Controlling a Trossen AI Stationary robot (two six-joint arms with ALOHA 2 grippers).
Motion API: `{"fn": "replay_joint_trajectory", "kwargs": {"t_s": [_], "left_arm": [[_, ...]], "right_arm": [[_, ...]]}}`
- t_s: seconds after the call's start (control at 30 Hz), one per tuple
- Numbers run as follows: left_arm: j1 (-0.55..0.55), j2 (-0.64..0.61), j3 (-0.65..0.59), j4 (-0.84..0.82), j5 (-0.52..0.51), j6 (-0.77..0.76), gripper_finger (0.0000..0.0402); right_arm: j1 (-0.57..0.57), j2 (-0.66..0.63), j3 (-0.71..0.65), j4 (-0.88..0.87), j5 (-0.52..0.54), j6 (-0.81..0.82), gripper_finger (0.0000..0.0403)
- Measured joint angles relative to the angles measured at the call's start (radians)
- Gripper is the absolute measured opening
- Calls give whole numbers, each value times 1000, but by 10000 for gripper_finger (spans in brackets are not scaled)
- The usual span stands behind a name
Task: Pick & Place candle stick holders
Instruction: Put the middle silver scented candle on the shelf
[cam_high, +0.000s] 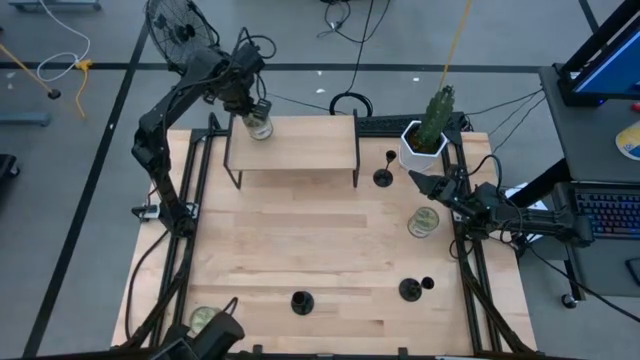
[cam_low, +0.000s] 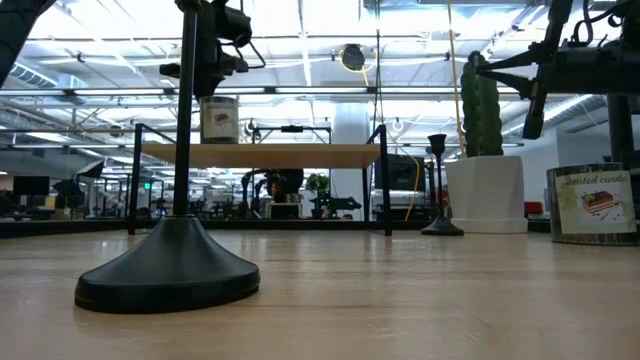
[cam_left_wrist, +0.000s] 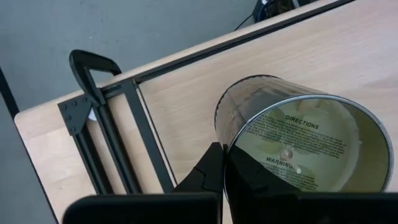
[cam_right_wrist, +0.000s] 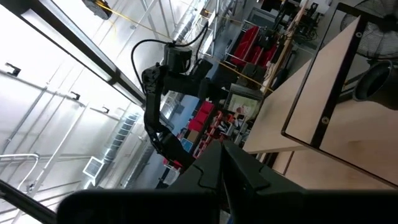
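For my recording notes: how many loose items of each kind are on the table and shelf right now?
Black candle stick holders: 3
Glass candle jars: 3
White pot with cactus: 1
Total: 7

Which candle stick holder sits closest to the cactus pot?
The candle stick holder at the back right, just left of the white cactus pot; the other two stand near the front edge.
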Motion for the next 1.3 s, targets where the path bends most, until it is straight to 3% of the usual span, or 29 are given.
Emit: {"fn": "replay_joint_trajectory", "kwargs": {"t_s": [1.3], "left_arm": [[83, 8, -34, 7, -9, 63, 3]], "right_arm": [[0, 0, -1, 1, 1, 17, 6]]}}
